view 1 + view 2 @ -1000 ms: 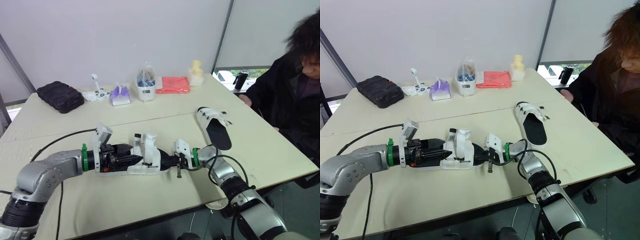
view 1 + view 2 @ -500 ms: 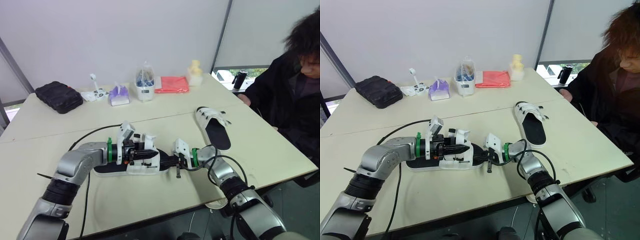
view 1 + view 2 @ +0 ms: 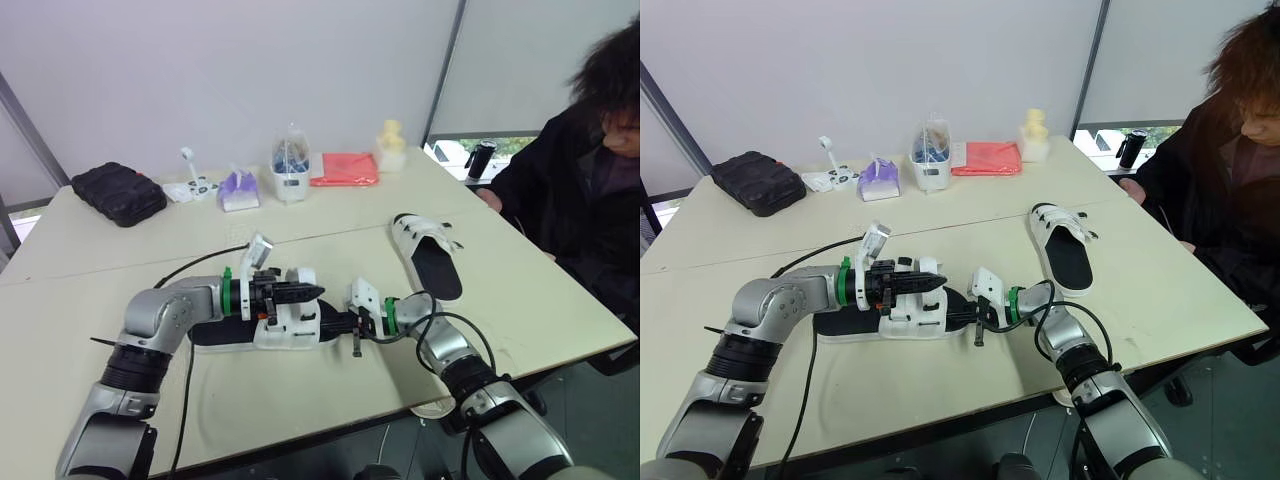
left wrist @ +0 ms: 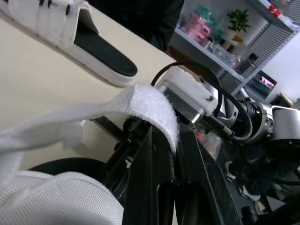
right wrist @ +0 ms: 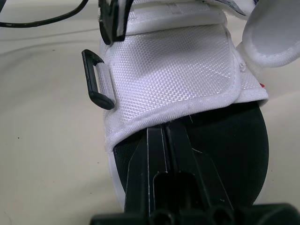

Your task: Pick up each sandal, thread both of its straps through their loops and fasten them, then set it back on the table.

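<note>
The left gripper (image 3: 316, 291) pinches a loose strap (image 4: 140, 101) above the near sandal (image 3: 285, 332) at mid-table. The right gripper (image 5: 166, 133), jaws closed together, presses on its footbed. The strap is not yet through its loop (image 5: 98, 79), so fastening seems to remain; the other sandal (image 3: 430, 255) lies far right.

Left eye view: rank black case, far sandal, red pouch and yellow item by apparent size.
1. Black case and far sandal: about alike, and the sandal sits nearer the camera, so I won't rank them.
2. Red pouch.
3. Yellow item, smallest.
</note>
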